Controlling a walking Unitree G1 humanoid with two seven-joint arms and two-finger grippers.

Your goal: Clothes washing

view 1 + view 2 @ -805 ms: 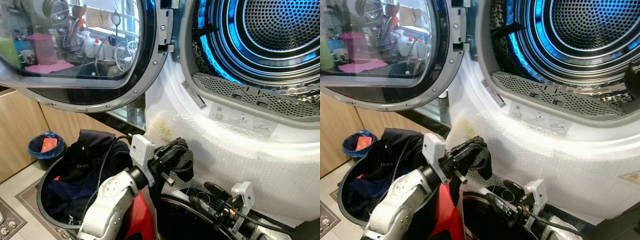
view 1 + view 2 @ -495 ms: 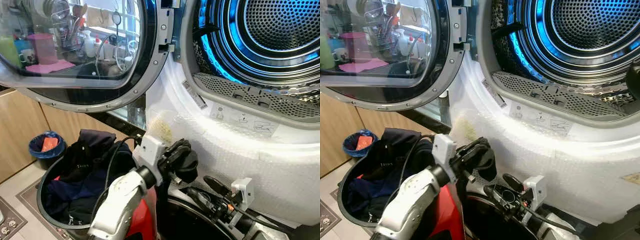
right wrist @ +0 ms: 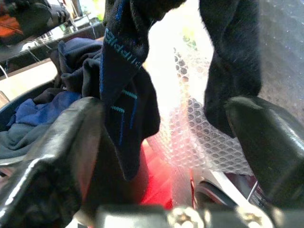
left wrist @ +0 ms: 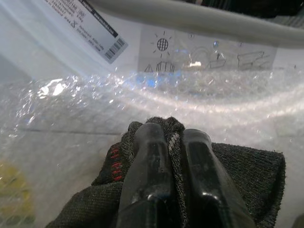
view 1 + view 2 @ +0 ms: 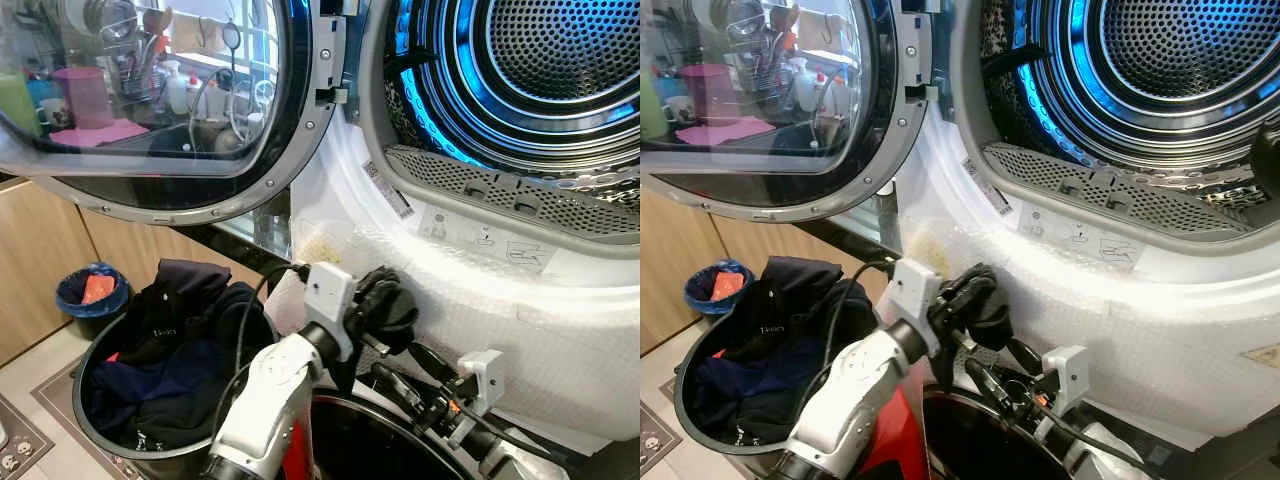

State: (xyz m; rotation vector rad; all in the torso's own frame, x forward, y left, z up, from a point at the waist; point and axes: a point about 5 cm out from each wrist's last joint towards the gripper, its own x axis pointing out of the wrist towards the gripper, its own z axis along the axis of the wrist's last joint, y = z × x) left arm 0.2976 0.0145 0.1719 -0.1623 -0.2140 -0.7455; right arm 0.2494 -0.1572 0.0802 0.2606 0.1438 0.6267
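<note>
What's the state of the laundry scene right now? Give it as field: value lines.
machine: drum lit blue, no clothes visible in the part shown
door: swung open to the robot's left
front panel: covered in bubble wrap
left gripper: raised before the panel, shut on a dark sock
right gripper: open, low beside the left one, holds nothing
basket: on the floor at the left, holds dark clothes
small bin: blue, by the wooden cabinets

Home kitchen/laundry corner, front-load dryer (image 5: 470, 230), wood cabinets (image 5: 40, 260), dish rack reflection (image 5: 140, 60)
</note>
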